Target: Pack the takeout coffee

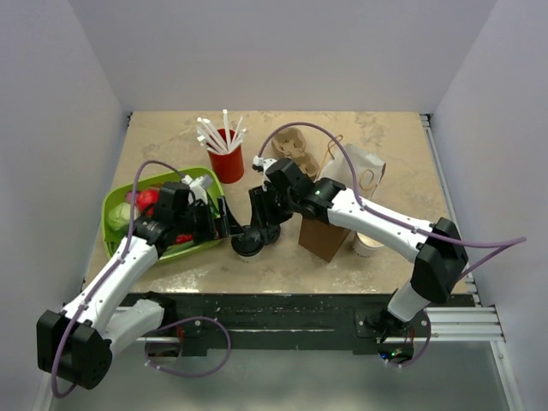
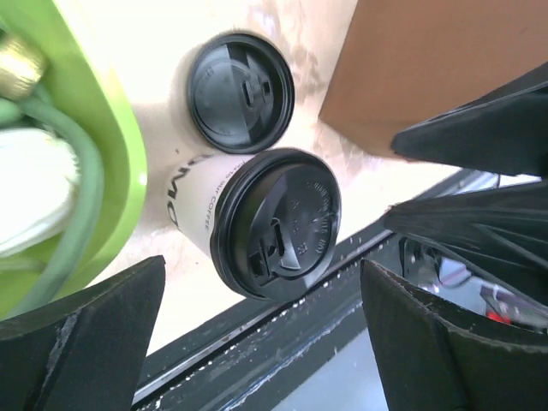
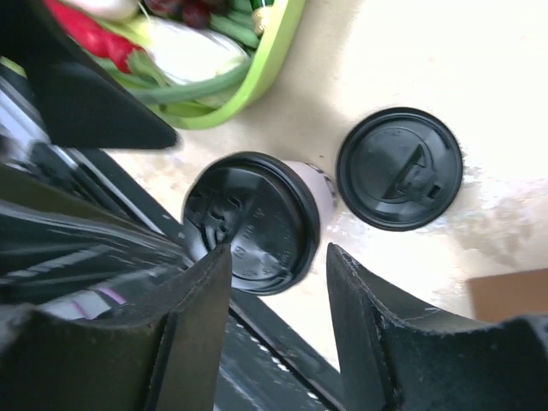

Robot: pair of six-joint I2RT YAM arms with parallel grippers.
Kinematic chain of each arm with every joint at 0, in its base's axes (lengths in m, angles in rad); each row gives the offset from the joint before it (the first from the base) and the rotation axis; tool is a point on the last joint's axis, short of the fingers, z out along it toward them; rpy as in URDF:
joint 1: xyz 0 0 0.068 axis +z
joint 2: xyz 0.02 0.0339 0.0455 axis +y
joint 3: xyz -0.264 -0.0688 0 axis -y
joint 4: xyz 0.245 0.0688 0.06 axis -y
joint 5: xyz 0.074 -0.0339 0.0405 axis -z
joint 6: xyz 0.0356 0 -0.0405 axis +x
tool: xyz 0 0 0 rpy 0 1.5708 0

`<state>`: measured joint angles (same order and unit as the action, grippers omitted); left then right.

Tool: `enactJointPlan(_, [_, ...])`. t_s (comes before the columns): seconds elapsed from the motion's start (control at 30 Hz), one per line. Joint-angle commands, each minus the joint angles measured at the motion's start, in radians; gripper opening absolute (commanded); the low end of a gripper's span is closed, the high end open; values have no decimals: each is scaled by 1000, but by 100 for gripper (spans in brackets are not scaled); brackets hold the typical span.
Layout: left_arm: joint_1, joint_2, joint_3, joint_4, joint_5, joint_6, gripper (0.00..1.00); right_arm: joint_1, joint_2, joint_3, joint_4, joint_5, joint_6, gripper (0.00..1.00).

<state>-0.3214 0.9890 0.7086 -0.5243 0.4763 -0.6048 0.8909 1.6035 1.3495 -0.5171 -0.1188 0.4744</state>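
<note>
While takeout coffee (image 2: pixel 272 224) stands just ahead of wide-spread left pincer (image 2: pixel 264 272), right pincer (image 3: pixel 278 255), parted too, hovers near.

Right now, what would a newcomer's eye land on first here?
The left gripper and right gripper meet, both open, at the takeout coffee by the near edge of the table. A loose black lid lies on the table right next to it. A green tray of vegetables sits to its left, a brown paper bag to its right.
</note>
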Motion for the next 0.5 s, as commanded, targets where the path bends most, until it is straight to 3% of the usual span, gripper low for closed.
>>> enactJointPlan(0.0, [5,-61,100,-84,-138,27,100,22,32,68,-72,39,-150,50])
enactJointPlan(0.3, [4,-101,137,-138,-208,16,100,59,96,117,-77,64,-257,47])
enactJointPlan(0.47, [4,-55,146,-166,-232,-6,91,59,55,157,-95,105,-224,48])
